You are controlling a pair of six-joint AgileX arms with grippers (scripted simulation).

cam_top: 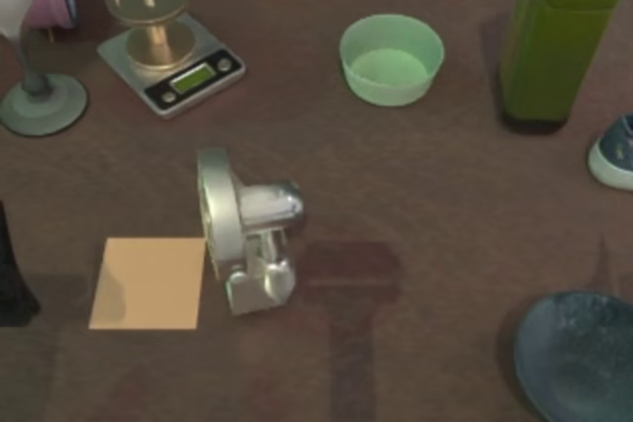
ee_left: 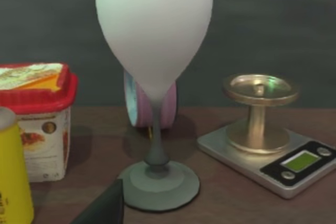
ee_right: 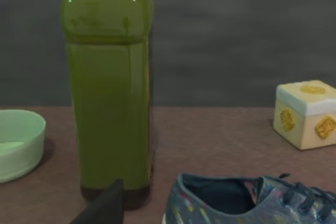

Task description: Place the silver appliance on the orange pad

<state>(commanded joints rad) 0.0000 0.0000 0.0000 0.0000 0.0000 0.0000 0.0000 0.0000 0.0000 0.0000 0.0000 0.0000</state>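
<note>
While only the left gripper shows from above, each wrist view catches one dark fingertip, left [ee_left: 105, 205] and right [ee_right: 105, 203]; finger spread cannot be told.

Appliance [cam_top: 245, 232]: table centre-left, just touching the pad's [cam_top: 148, 282] edge at the pad's 2 o'clock.

Top view only: plate [cam_top: 579, 353] at 4 o'clock.

Left wrist only: red-lidded tub [ee_left: 37, 119], yellow container [ee_left: 13, 171].

Right wrist only: cream cube [ee_right: 307, 113].

Shared: scale [cam_top: 173, 46], bottle [cam_top: 559, 32], bowl [cam_top: 391, 58], shoe [cam_top: 615, 153].
</note>
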